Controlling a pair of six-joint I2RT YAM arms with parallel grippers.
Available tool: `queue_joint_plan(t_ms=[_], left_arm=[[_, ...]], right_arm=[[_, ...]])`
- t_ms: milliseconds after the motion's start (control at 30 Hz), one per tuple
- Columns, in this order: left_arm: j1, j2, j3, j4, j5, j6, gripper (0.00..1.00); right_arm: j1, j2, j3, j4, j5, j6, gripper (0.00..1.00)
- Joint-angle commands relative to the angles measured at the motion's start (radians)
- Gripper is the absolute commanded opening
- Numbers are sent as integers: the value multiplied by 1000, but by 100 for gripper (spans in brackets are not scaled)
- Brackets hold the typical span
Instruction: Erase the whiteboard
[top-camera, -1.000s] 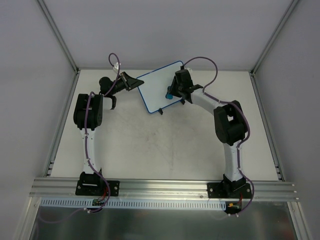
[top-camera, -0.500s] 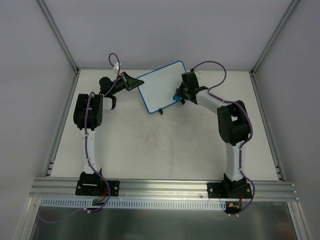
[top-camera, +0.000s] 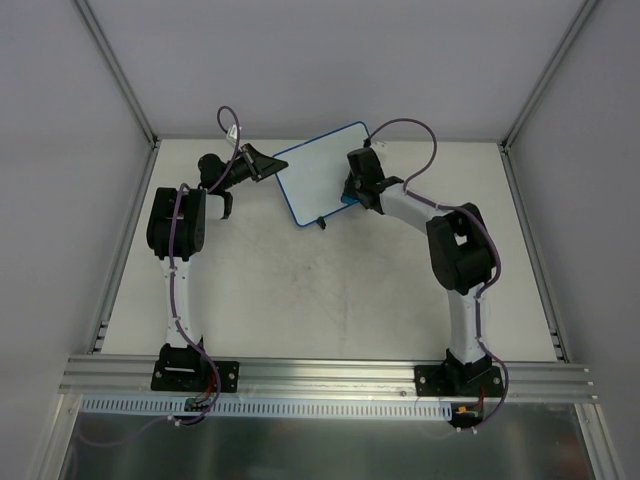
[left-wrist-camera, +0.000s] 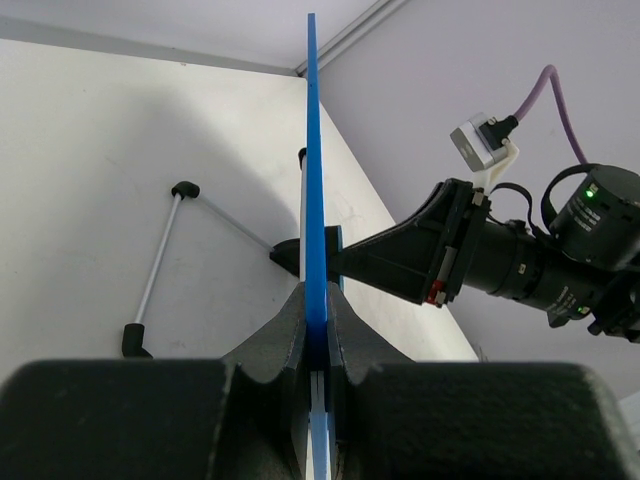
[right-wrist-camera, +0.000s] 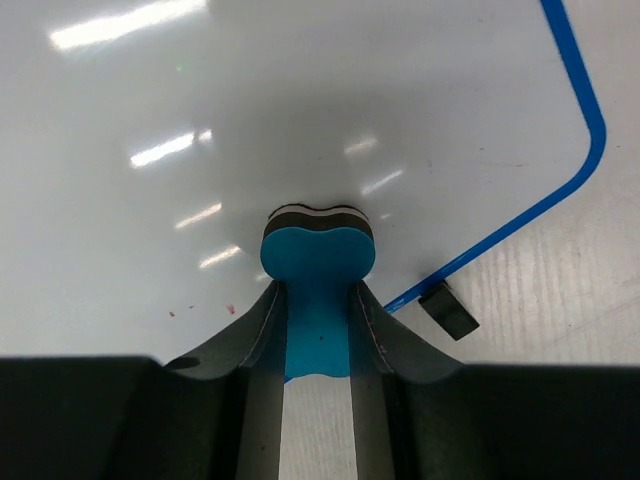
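Note:
The whiteboard (top-camera: 315, 175), white with a thin blue rim, stands tilted at the back of the table on two small black feet. My left gripper (top-camera: 268, 166) is shut on its left edge, seen edge-on in the left wrist view (left-wrist-camera: 316, 180). My right gripper (top-camera: 352, 190) is shut on the small blue eraser (right-wrist-camera: 318, 262) and presses its dark pad against the board face (right-wrist-camera: 250, 130) near the lower right corner. A few faint red specks (right-wrist-camera: 230, 309) show on the board left of the eraser. One black foot (right-wrist-camera: 448, 309) sits beside the rim.
The white table (top-camera: 320, 290) is walled by grey panels with metal rails at left, right and back. A thin white support rod with black ends (left-wrist-camera: 158, 270) lies on the table behind the board. The right arm's camera body (left-wrist-camera: 540, 265) is close to the board.
My right gripper with the eraser swept right along the board's lower edge, then back left onto the board face. The left gripper and board have not moved.

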Motion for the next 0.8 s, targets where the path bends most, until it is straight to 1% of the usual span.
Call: queue_joint_plan(t_ms=[0, 167, 267, 500, 567, 633, 667, 733, 767], left_arm=[[-23, -37, -13, 151, 115, 2, 0], [-23, -35, -10, 149, 115, 3, 0], [-23, -35, -11, 151, 116, 3, 0], [-23, -37, -11, 151, 116, 3, 0], [-24, -37, -10, 149, 116, 3, 0], [-24, -37, -10, 149, 116, 5, 0], [-24, -37, -8, 147, 118, 6, 0], [-24, -37, -8, 146, 116, 6, 0], [-24, -37, -10, 146, 116, 6, 0]], right_arm=[[60, 9, 3, 40, -41, -58, 0], [93, 12, 32, 40, -39, -106, 0], [101, 20, 46, 41, -71, -112, 0], [116, 55, 100, 69, -194, -136, 0], [119, 78, 138, 63, -232, -146, 0], [120, 92, 169, 60, -327, -158, 0], [120, 93, 183, 60, -347, -161, 0], [120, 77, 180, 61, -355, -181, 0], [121, 42, 155, 61, -343, -192, 0]])
